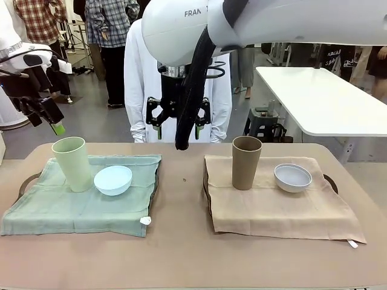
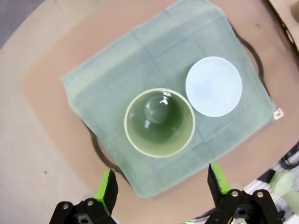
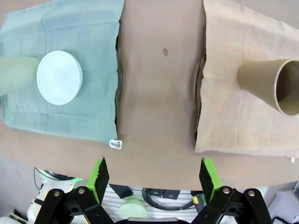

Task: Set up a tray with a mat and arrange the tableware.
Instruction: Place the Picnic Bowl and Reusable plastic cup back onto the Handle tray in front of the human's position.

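Plastic cups two (image 1: 72, 163) (image 1: 246, 162), bowls two (image 1: 113, 179) (image 1: 292, 177), mats two (image 1: 54, 208) (image 1: 284, 211), both jaws released

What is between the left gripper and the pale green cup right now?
Nothing visible. The left gripper hangs open above the pale green cup, which stands upright on the green mat. The light blue bowl sits beside the cup, off that line.

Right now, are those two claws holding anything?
Left gripper: open, holding nothing, above the pale green cup.
Right gripper: open, holding nothing.
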